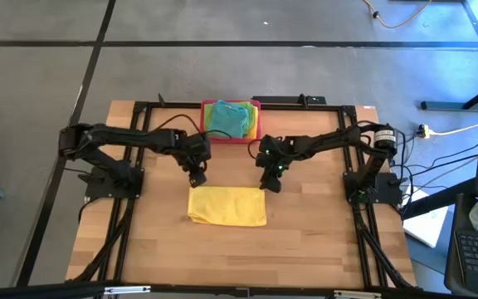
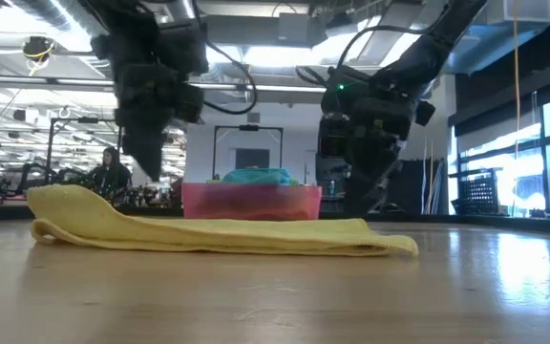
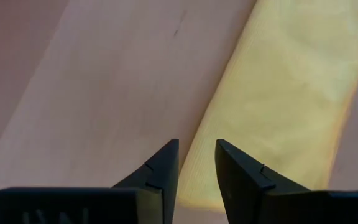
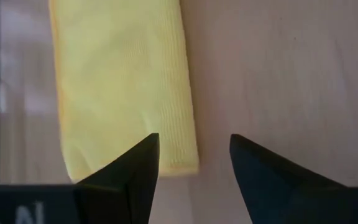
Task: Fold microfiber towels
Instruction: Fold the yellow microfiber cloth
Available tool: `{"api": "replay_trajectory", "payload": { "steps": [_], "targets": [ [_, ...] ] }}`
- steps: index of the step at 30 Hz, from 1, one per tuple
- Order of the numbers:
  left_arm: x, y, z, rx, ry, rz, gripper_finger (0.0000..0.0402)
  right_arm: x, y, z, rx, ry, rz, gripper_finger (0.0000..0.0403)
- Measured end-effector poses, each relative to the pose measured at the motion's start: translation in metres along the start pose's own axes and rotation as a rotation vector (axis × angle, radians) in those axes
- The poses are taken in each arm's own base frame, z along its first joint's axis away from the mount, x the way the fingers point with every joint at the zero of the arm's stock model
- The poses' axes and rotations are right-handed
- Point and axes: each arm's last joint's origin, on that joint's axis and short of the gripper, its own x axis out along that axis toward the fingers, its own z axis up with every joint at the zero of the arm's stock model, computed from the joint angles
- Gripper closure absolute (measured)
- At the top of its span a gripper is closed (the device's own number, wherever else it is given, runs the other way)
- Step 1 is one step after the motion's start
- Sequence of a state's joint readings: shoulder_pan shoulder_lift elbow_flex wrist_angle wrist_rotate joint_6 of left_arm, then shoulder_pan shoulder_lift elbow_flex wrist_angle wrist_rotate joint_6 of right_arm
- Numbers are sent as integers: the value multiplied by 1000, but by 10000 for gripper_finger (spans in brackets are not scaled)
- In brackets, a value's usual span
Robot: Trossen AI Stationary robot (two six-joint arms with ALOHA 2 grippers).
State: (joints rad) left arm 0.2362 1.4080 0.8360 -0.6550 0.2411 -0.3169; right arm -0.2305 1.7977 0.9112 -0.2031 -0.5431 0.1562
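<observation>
One yellow towel (image 1: pixel 227 205) lies folded once on the desk (image 1: pixel 305 241), in front of the pink tray (image 1: pixel 256 133) (teal and green cloths inside look finished). A further fold seems left. Left pincer (image 1: pixel 197 178) and right pincer (image 1: pixel 271 185) hover above its rear corners, both parted, empty.

Matt yellow cloth towel (image 1: pixel 227 205), smooth wooden table (image 1: pixel 305 241)

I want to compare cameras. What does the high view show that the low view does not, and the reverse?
Only the high view shows the yellow towel's folded rectangular outline and both arm bases. Only the low view shows the room behind and a distant person. Both show the left end effector and right end effector above the towel, plus the pink tray holding towels.
</observation>
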Motion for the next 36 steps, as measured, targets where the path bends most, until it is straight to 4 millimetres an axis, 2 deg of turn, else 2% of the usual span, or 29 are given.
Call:
{"api": "replay_trajectory", "payload": {
  "steps": [6,11,16,23,28,31,36],
  "targets": [
    [5,0,8,-3,-40,-49,305,5,9,4,35,-40,6,204],
    [4,-8,18,70,-161,-80,305,22,10,-4,59,37,52,212],
    [4,-8,20,67,-174,-78,305,35,14,-9,161,102,145,231],
    [6,-19,19,71,-197,-80,305,46,36,-23,298,259,303,259],
    [7,-28,17,-41,-208,-98,305,55,58,-31,320,339,364,272],
    [9,-39,14,-129,-221,-103,305,59,72,-33,280,382,478,279],
    [12,-66,7,-210,-301,-95,305,59,86,-35,69,371,625,295]
  ]
}}
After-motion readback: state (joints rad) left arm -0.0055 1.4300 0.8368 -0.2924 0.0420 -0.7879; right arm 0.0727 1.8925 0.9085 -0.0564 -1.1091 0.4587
